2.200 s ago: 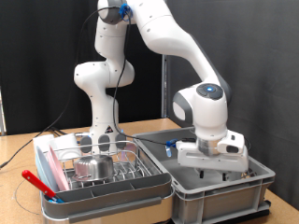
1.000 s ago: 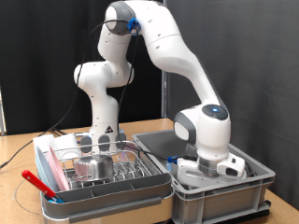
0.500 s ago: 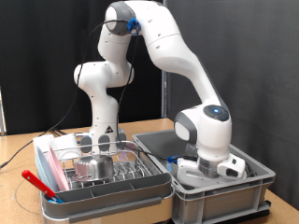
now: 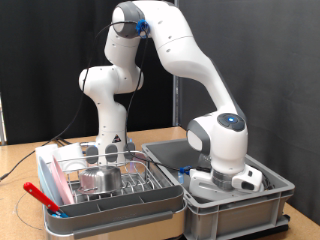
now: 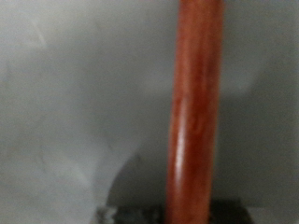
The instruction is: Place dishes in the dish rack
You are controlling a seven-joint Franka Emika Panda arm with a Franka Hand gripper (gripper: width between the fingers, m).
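The dish rack (image 4: pixel 150 186) stands at the exterior view's left in its pale tray (image 4: pixel 125 212). A pink plate (image 4: pixel 58 180) stands on edge in it and a steel cup (image 4: pixel 100 178) lies in its middle. A thin red utensil (image 4: pixel 40 196) lies across the tray's near left corner. The gripper's hand (image 4: pixel 224 178) is lowered into the grey plastic bin (image 4: pixel 240 208), whose wall hides the fingers. The wrist view shows a red-brown stick (image 5: pixel 196 112) very close over the bin's grey floor (image 5: pixel 75 103). I cannot make out a clear glass.
The grey bin stands right beside the rack's tray, on the exterior view's right. The robot's base (image 4: pixel 110 130) stands behind the rack. A cable (image 4: pixel 30 165) runs over the wooden table (image 4: pixel 20 220) at the left.
Since 2.2 s ago the hand has dropped lower into the grey bin and turned. Over the last second nothing has visibly moved.
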